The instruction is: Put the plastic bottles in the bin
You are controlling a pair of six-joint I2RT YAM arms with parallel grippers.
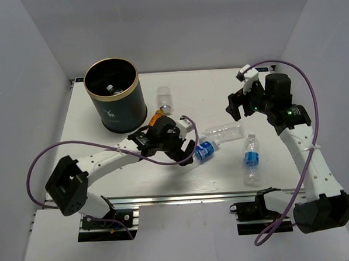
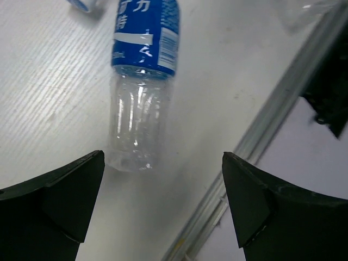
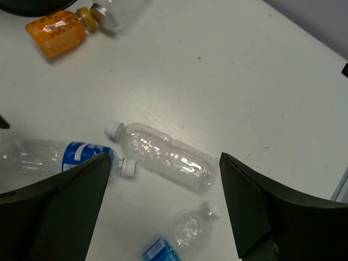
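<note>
Facing a white table [image 1: 165,175] within pale walls [image 1: 175,31], left gripper [image 2: 163,159] and right gripper [image 3: 164,157] gape.

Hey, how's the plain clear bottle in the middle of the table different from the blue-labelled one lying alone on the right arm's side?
The plain clear bottle has no label; the right-hand bottle wears a blue band. The plain clear bottle lies crosswise, cap toward the left; the right-hand bottle points its cap toward the far wall. Both have see-through bodies and lie on their sides on the table.
</note>
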